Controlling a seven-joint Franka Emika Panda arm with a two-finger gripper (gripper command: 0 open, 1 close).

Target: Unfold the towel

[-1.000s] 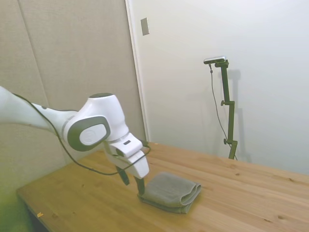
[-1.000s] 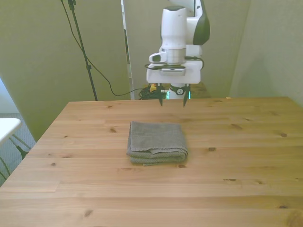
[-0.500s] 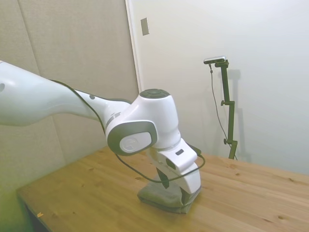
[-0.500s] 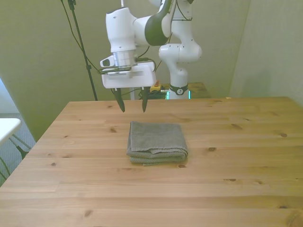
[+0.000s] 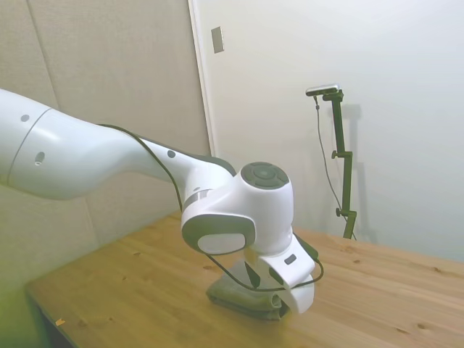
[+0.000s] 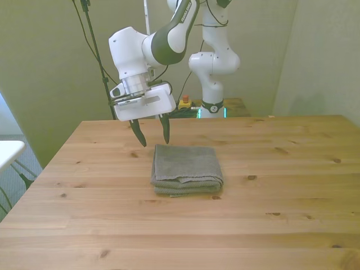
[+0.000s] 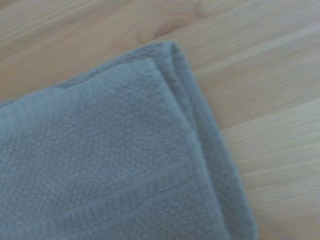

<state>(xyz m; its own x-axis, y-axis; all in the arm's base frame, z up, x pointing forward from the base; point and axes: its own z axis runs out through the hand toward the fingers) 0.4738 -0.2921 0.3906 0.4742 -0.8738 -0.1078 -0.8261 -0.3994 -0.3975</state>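
Place: robot lab / test room, not a home.
Arm: white Franka arm (image 6: 147, 48) w/ base behind the far edge of a wooden table (image 6: 281, 185). Big machine, bare room.
Table: plain pine planks, knots showing; only a folded towel (image 6: 186, 169) on it.
Walls: pale, undecorated; beige padded-looking panels (image 5: 109, 87) on side view's left, white wall beside.
Fixtures: small grey wall plate (image 5: 217, 39) near a door frame edge.
Cabling: black cable (image 6: 121, 90) trailing down the back wall in front view, more cable looped along the arm's wrist.
Lights: green glow (image 6: 211, 112) at the robot base.
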